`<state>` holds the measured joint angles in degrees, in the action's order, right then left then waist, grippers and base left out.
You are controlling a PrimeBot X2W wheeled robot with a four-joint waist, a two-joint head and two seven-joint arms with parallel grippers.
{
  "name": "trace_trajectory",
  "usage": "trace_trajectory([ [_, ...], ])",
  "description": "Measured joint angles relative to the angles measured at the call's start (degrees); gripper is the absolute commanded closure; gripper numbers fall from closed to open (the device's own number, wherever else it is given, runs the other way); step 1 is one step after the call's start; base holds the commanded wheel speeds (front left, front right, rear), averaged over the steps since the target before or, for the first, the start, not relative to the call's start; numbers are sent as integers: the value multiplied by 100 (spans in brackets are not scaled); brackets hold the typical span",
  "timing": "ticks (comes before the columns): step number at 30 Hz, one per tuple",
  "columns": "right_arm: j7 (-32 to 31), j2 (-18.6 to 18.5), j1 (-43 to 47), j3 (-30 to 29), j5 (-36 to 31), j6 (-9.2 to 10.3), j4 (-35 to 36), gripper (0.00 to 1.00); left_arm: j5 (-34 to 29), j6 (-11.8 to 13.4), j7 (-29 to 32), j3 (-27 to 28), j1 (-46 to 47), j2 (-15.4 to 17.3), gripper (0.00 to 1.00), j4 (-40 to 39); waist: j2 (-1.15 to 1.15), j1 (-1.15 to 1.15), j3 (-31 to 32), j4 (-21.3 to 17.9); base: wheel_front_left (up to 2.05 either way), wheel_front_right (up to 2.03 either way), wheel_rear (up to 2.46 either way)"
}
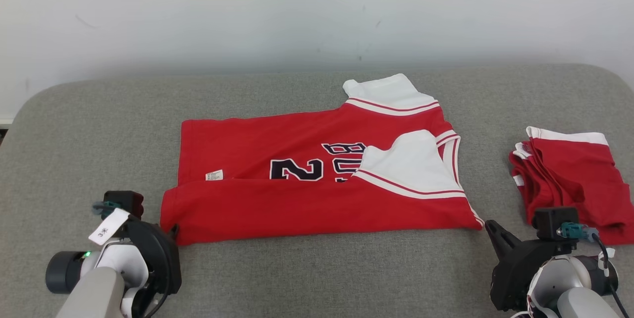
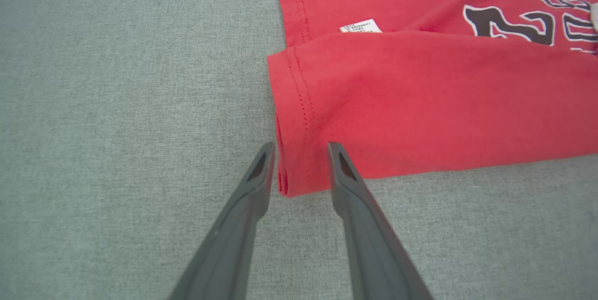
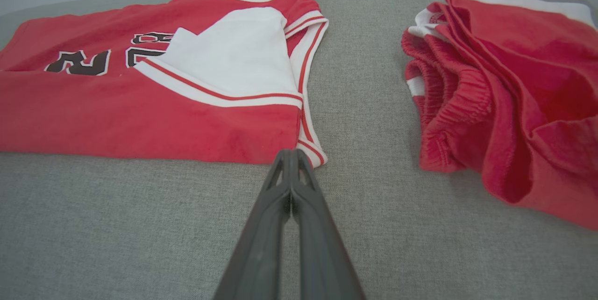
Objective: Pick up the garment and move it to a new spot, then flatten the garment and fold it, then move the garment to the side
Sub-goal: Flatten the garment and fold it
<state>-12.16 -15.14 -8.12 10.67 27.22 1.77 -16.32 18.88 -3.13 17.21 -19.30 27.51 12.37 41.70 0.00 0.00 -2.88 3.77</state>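
The garment is a red jersey with white trim and dark lettering. It lies flat on the grey padded surface, its near long edge folded over toward the middle. In the left wrist view my left gripper is open, its two fingers straddling the garment's near left hem corner. In the head view the left gripper sits at that same corner. My right gripper is shut, its tips just off the garment's near right corner. The right wrist view shows the right gripper with fingers pressed together at the striped edge of the garment, with nothing seen between them.
A bunched pair of red shorts with white bands lies on the right of the surface, close beside my right wrist, and appears in the right wrist view too. A pale wall rises behind the surface's far edge.
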Motion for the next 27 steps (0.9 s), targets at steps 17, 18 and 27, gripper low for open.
trace_trajectory([
  [17, -101, -31, -1, 53, 0, 7, 111, 100, 5, 15, 144, -20, -26, 47, 53, 80, 0, 0, 16, -65, 0, 0, 0],
  [18, -102, -32, -1, 59, 0, 7, 126, 100, 7, 16, 144, -18, -27, 48, 53, 91, 0, 0, 13, -72, 0, 0, 0],
  [27, -170, -47, -2, 94, -2, 24, 172, 100, 7, 60, 201, -10, -30, 45, 95, 153, 0, 0, -47, -148, 0, 0, 0],
])
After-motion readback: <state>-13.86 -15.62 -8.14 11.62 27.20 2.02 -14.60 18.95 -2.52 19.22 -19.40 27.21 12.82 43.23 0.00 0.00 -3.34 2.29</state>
